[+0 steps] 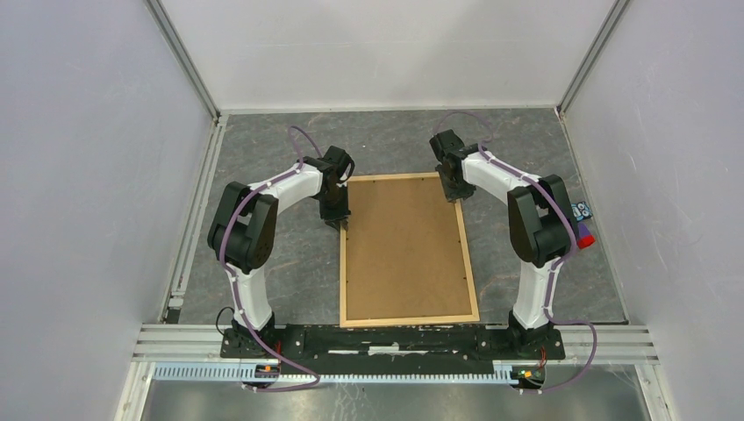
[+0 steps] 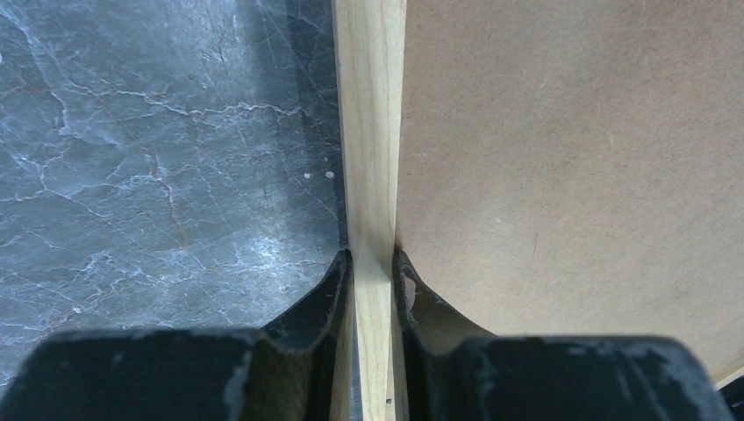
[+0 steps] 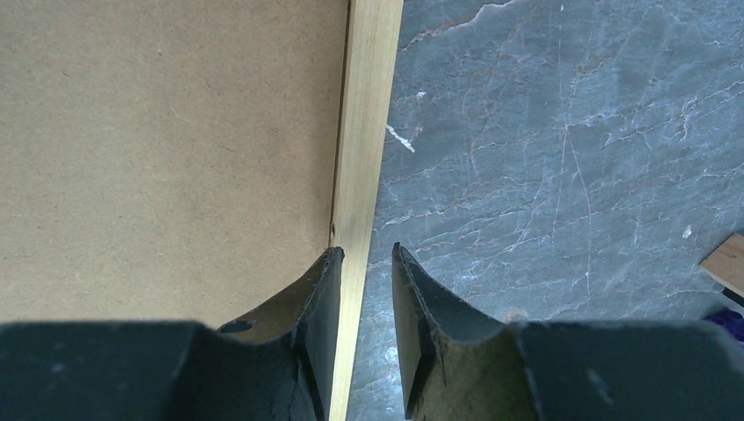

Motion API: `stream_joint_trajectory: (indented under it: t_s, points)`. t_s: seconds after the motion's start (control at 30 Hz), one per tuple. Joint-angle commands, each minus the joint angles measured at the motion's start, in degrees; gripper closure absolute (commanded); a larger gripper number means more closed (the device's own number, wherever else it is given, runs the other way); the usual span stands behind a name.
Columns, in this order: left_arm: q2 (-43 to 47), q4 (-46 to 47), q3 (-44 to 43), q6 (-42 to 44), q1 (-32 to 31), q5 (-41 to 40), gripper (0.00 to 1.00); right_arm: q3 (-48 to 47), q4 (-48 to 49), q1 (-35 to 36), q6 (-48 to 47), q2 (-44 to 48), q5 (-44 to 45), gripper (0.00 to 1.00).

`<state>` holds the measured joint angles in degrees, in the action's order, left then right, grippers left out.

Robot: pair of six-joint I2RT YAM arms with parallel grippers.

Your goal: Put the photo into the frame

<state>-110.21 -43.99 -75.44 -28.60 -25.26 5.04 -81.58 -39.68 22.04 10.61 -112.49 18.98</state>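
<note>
Pale wood is what both end effectors meet. The frame (image 1: 409, 319) lies flat on the grey marbled desk (image 1: 526, 149), with a plain brown board (image 1: 404, 246) filling it. It reaches from just ahead of the arm bases out to the two end effectors, which stand near its far corners.

We see the left end effector (image 1: 342, 224) on the frame's left side, just short of the far left corner. In its wrist view the wood of the frame (image 2: 368, 132) runs straight ahead from between the fingers. Both fingers press against its sides, so this end effector (image 2: 372, 259) is clamped on the frame. Desk lies to its left, board to its right.

The right end effector (image 1: 456, 195) is at the frame's right side, close to the far right corner. In its wrist view (image 3: 367, 254) the jaws stand a little apart. The inner finger (image 3: 307, 298) overlaps the wood's inner edge and the board. The outer finger (image 3: 421, 307) is over the desk. A sliver of grey shows between that finger and the wood, so we see no pinch there. The frame runs ahead from the gap, with board to its left and desk to its right.
</note>
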Motion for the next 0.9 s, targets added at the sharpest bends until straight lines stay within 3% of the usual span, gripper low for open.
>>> stream_joint_trajectory:
  t_s: [0.0,0.87]
  points:
    - [1.0,-0.2,0.1,-1.9,-0.5,-0.4,0.98,0.5,1.4,0.3,-0.3,-0.8,-0.2,0.66]
    - [1.2,-0.2,0.1,-1.5,-0.4,-1.3,0.98,-2.4,0.7,0.2,0.4,-1.0,0.4,0.66]
